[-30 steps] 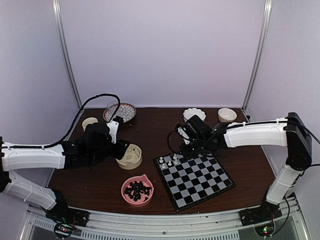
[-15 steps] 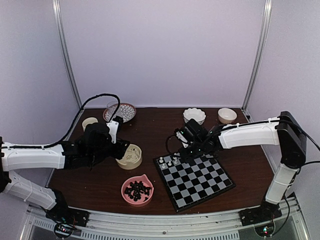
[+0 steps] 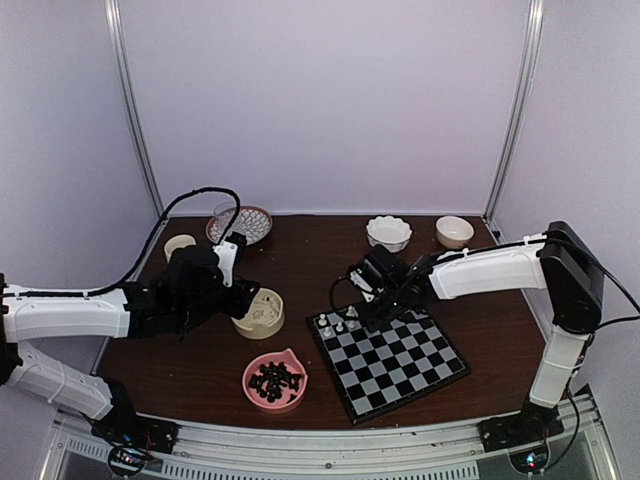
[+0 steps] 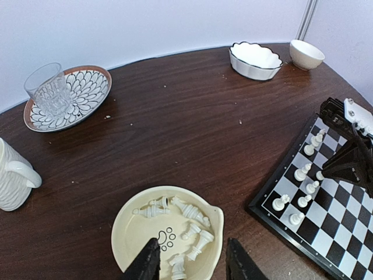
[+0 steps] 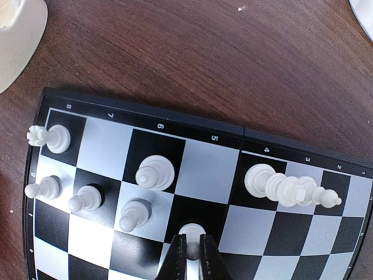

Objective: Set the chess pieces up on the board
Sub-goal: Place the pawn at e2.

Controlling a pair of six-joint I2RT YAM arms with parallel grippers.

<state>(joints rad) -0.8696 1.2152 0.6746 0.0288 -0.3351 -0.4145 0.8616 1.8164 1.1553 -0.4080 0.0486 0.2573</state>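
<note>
Between right fingers [image 5: 175, 263], white pawn [image 5: 191, 232] half hidden; board [image 5: 105, 153] edges cut off.

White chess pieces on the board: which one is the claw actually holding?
The round-topped white piece at the bottom middle of the right wrist view, pinched in the right gripper; every other one sits free on the board.

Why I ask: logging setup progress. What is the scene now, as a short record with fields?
board: several standing white pieces near one corner; no black ones
right gripper: shut on a held white piece, over the board
left gripper: open, empty, above the cream bowl of loose white pieces
pink bowl: holds the black pieces
</note>
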